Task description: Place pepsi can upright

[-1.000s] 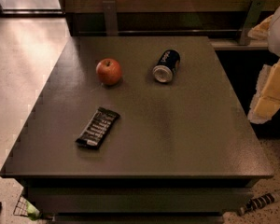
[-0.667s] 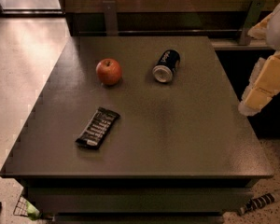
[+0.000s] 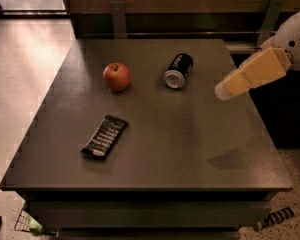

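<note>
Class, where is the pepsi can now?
Camera view: the pepsi can lies on its side at the table's far middle, right of the apple; the claw hovers to its right.

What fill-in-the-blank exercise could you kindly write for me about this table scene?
The dark navy-blue metal pepsi can lies on its ____ on the grey square table.
The round red apple sits on the picture's ____ side of the can.
The cream two-finger gripper hovers over the table's edge at the picture's ____, apart from the can.
Missing words: side; left; right.
</note>
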Motion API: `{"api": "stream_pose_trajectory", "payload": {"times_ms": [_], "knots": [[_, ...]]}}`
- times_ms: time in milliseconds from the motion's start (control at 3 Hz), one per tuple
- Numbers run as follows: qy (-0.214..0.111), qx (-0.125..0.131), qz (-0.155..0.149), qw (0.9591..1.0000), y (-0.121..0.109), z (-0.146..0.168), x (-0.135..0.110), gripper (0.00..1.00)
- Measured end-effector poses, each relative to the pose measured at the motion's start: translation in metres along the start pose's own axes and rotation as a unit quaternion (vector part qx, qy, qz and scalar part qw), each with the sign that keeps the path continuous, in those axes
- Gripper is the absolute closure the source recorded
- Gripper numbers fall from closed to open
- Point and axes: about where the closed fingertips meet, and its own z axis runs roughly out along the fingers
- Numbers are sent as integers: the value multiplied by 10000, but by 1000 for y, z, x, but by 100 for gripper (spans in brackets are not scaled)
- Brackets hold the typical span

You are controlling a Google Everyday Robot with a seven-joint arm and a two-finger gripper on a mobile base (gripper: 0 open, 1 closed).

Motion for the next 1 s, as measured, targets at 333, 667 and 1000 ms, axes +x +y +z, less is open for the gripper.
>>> {"api": "stream_pose_trajectory", "payload": {"times_ms": [333,667,1000], "knots": [[-661,86,769,9948,-15,11,-24,0],[-983,78,1370,9857,-38,26,-49,0],[-951,3,1642,9818,-64,35,-72,0]]}}
